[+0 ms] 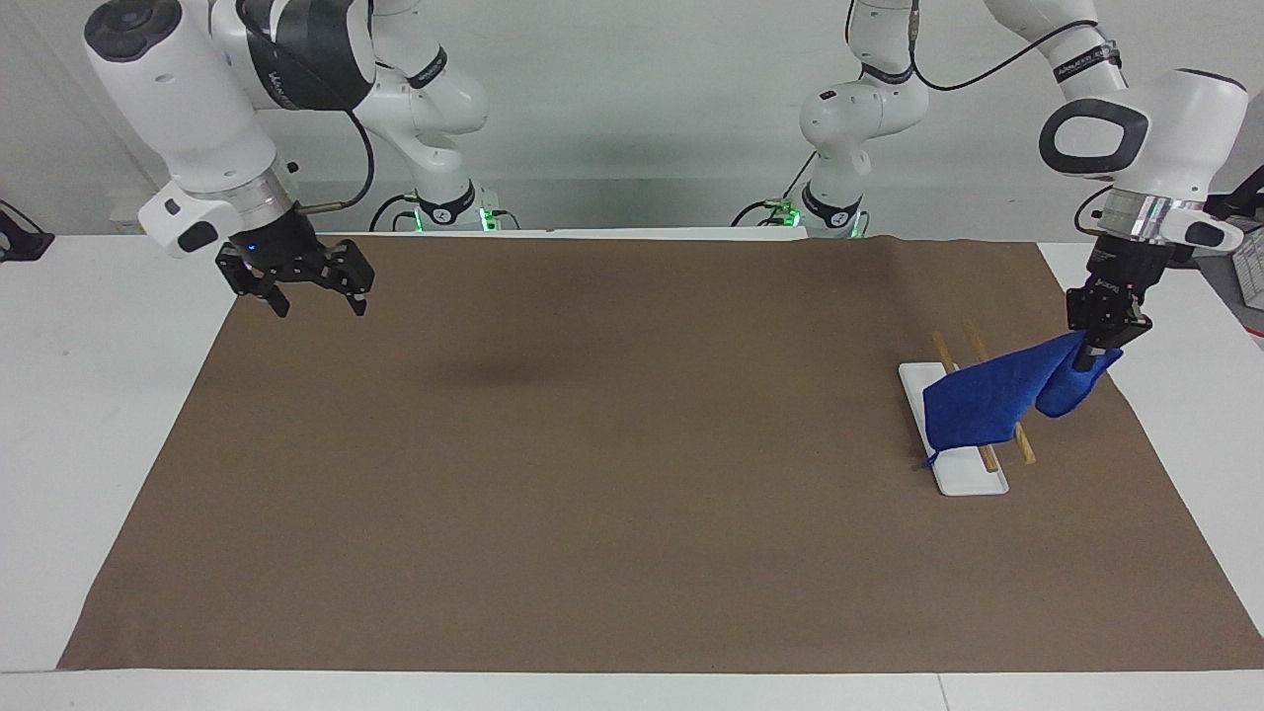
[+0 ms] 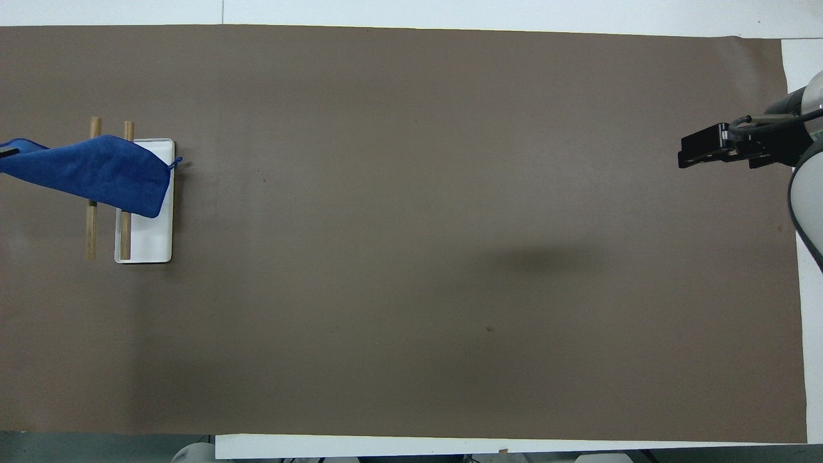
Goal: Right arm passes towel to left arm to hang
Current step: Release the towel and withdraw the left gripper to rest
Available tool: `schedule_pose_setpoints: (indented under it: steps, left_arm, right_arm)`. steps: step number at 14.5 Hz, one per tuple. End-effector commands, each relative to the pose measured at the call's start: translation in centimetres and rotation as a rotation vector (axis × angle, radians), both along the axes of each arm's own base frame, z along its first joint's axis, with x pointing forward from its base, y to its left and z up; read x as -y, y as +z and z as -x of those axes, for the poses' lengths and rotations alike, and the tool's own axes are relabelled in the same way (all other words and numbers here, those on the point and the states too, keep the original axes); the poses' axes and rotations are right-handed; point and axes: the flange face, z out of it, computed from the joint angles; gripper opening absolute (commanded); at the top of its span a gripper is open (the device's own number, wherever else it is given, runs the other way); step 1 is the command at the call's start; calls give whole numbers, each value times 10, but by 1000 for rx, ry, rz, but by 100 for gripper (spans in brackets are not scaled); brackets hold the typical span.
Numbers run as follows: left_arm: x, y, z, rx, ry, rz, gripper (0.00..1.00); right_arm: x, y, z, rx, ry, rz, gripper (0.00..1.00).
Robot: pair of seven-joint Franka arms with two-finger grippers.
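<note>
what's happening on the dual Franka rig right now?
The left gripper is shut on a corner of the blue towel, holding it raised and draped across the two wooden bars of the white rack at the left arm's end of the brown mat. The towel's loop corner hangs down by the rack base. The right gripper waits open in the air over the mat's edge at its own end, holding nothing.

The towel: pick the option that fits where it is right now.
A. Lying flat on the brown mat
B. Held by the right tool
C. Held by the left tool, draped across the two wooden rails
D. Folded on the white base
C: the left tool pinches one end of the towel, which drapes across the wooden rails.
</note>
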Motion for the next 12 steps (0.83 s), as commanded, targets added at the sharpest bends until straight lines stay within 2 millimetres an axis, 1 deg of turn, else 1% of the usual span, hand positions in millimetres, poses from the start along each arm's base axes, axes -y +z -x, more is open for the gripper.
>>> schedule_pose_setpoints:
  steps: [1, 3, 5, 7, 9, 11, 12]
  left_arm:
    - [-12, -12, 3, -12, -19, -35, 0]
    - [-13, -24, 0, -3, -7, -48, 0]
    - [-20, -39, 5, -8, -11, -68, 0]
    - [-21, -55, 12, -19, -60, -100, 0]
    - [-21, -61, 15, -23, -77, -112, 0]
    - [-39, -62, 19, -17, -106, -147, 0]
    - [-45, -66, 20, -22, -120, -157, 0]
  right_arm:
    - [0, 4, 1, -8, 3, -3, 100]
    - [0, 4, 1, -8, 3, -3, 100]
    - [0, 3, 1, -11, 3, -3, 100]
    - [0, 3, 1, -11, 3, -3, 100]
    - [0, 3, 1, -11, 1, -3, 100]
    - [0, 4, 1, -9, 1, -3, 100]
    - [2, 4, 1, -9, -2, -1, 100]
